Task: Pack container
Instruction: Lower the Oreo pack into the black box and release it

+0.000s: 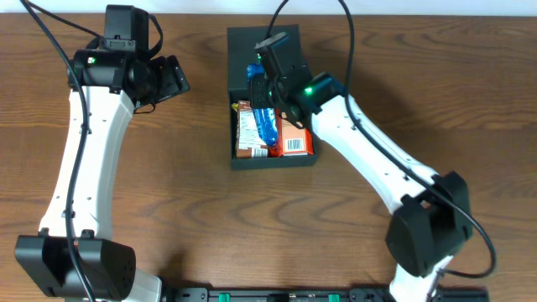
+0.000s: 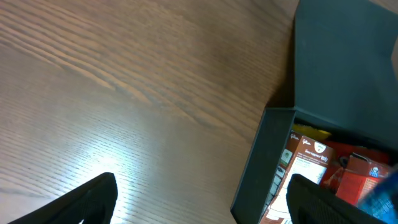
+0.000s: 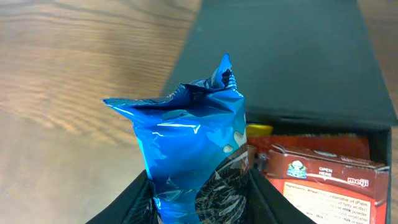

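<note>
So this is mid-packing. The container [image 1: 273, 162] sits on the worktop [image 1: 168, 193] toward the far middle, with its lid [image 1: 252, 42] flipped open and lying back. The right hand [image 1: 267, 91] is over the open box, clamped on a blue snack packet [image 3: 189, 143]. From the wrist view the crinkled top of the bag sticks out past the fingers, and the bag hangs over the stuff already inside. There's a red box [image 3: 323, 177] in there, a white-and-orange packet [image 1: 247, 130] on the left side, and something yellow peeking out at the back that I can't identify.

The left hand [image 1: 172, 77] is off to the left of the box over bare wood, fingers spread wide with nothing between them.

My read: this is the "drop the item in" step. Next it needs to lower the packet into the gap between the other snacks and only then let go. The bag is long and floppy, so it could end up draped over the rim and get in the way of the lid. Closing the flap looks like the job left after that.
</note>
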Action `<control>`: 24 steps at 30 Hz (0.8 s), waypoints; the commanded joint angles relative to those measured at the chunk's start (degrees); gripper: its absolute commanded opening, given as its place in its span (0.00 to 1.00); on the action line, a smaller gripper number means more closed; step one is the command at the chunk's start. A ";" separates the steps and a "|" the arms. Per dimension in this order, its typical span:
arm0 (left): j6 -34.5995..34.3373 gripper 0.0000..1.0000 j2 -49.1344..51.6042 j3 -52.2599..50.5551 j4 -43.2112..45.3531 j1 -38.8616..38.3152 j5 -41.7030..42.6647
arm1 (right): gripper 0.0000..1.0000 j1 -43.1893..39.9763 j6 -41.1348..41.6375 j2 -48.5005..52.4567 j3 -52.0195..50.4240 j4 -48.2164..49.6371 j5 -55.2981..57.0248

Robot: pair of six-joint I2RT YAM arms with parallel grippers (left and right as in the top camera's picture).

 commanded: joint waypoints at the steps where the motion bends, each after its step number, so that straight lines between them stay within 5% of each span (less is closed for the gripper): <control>1: 0.61 0.91 -0.28 1.16 -0.26 0.42 -1.11 | 0.02 0.35 3.85 2.51 0.72 0.00 3.23; 24: 0.76 0.92 -0.28 1.16 -0.15 0.42 -1.09 | 0.02 0.28 2.01 7.17 0.72 -4.85 5.31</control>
